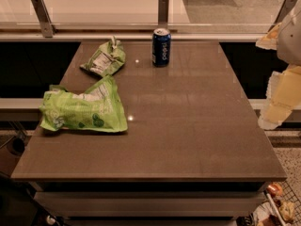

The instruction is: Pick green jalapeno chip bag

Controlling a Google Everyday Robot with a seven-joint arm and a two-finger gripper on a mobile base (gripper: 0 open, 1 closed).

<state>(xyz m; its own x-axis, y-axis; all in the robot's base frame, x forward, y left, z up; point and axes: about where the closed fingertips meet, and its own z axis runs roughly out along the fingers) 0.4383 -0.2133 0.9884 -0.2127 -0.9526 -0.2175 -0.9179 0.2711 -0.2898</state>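
The green jalapeno chip bag point(104, 58) lies on the far left part of the desk point(188, 126), near the back edge and a little in from the left edge. It is a small olive-green foil pouch, crumpled and glossy, with a white label patch facing up and a twisted, pinched top pointing toward the back. To its right, near but apart from it, stands a dark blue can point(161, 47), upright, with a silver top. Toward the front, close to the small bag without clearly touching it, lies a larger lime-green bag point(83, 110) with dark green spots. It is flattened and wrinkled, and its left end reaches the desk's left edge. The desk top is a smooth brown slab with straight edges and a soft sheen that catches small points of light. Its middle, right half and whole front stretch are bare surface, so the widest room lies to the right of and in front of the small bag. The tool point(273, 111), part of a pale, cream-and-white arm point(289, 41), hangs beyond the desk's right edge, well apart from the small bag. It is released, not clenched.
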